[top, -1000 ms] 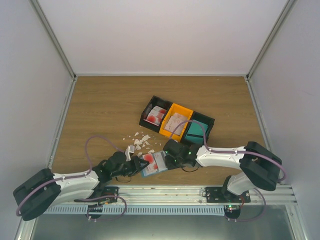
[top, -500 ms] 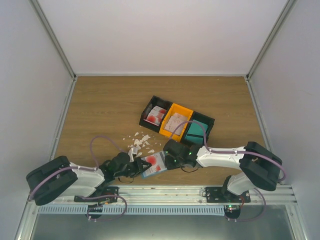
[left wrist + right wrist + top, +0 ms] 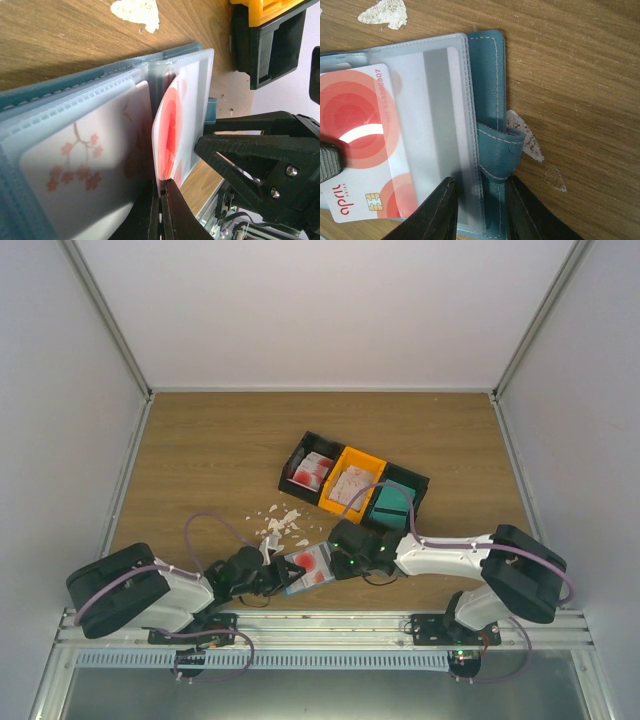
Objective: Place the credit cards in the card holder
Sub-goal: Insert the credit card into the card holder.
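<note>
Found the card holder (image 3: 492, 70) lying open on the wooden table (image 3: 200, 460), clear pockets facing up. Logged the left gripper (image 3: 160, 195) at one side of the holder, jaws pinched on the lower edge of a credit card (image 3: 169, 127) printed with red circles. Saw that card standing on edge over the holder's fold, its far end against a clear sleeve. Noted a second card (image 3: 75, 160), pink blossom print, seated in the pocket just beside the fold. Logged the right gripper (image 3: 479, 192) at the holder's opposite side, jaws narrowed around the stitched blue edge and strap loop, still part open. Spotted white scraps (image 3: 280, 518) near the holder's far corner. Marked a black-and-orange row of bins (image 3: 336, 468) just beyond the holder, apart from it.
</note>
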You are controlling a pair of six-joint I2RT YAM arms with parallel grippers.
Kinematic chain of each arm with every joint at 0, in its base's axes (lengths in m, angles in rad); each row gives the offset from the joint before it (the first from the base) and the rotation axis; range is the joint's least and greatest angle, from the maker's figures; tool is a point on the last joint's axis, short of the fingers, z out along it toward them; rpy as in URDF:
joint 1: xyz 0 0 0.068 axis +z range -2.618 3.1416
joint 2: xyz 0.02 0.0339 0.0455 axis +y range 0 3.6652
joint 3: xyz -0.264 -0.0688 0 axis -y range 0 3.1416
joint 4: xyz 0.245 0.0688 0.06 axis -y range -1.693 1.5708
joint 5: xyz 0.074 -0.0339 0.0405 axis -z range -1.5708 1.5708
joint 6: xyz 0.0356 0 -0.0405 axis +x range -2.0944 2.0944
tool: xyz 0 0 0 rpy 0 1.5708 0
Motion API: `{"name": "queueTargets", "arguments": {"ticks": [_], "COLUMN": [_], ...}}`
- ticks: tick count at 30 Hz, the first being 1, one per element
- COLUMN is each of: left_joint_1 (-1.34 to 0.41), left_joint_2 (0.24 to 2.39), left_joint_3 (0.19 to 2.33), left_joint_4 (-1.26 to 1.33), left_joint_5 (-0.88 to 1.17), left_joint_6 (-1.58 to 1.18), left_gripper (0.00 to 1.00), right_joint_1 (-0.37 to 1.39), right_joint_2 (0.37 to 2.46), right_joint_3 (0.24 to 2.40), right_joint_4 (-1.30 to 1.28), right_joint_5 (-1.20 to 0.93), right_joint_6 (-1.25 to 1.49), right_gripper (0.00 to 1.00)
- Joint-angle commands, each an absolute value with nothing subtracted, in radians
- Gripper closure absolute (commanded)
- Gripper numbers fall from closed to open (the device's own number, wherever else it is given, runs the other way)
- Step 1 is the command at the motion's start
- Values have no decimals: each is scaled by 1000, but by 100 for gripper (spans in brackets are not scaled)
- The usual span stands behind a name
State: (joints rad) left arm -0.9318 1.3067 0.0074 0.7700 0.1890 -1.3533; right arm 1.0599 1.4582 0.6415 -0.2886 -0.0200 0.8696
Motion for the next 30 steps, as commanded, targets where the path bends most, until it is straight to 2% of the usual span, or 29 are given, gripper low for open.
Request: {"name": "queueTargets", "arguments": {"ticks": [1, 10, 19, 25, 30], "left_joint_1": [-943, -945, -945, -945, -945], "left_joint_2": [1351, 1428, 1558, 1590, 1528], "left_joint_3": [-29, 46, 113, 136, 117], "left_joint_4": [733, 739, 774, 784, 719], "left_joint_5": [162, 144, 184, 227, 216], "left_joint_6": [-1377, -1337, -1296, -1254, -1240], "left_gripper": [100, 100, 94, 84, 74], "right_joint_1": [1073, 1074, 1074, 1074, 1074], "right_joint_2": [1502, 1505, 1505, 1494, 1469], "right_joint_3": [588, 576, 565, 573, 571], "right_joint_4": [-318, -293, -274, -302, -315], "right_joint_5": [-83, -104, -123, -84, -69], "right_joint_6": [881, 876, 876, 887, 893], "right_gripper": [73, 75, 79, 79, 78]}}
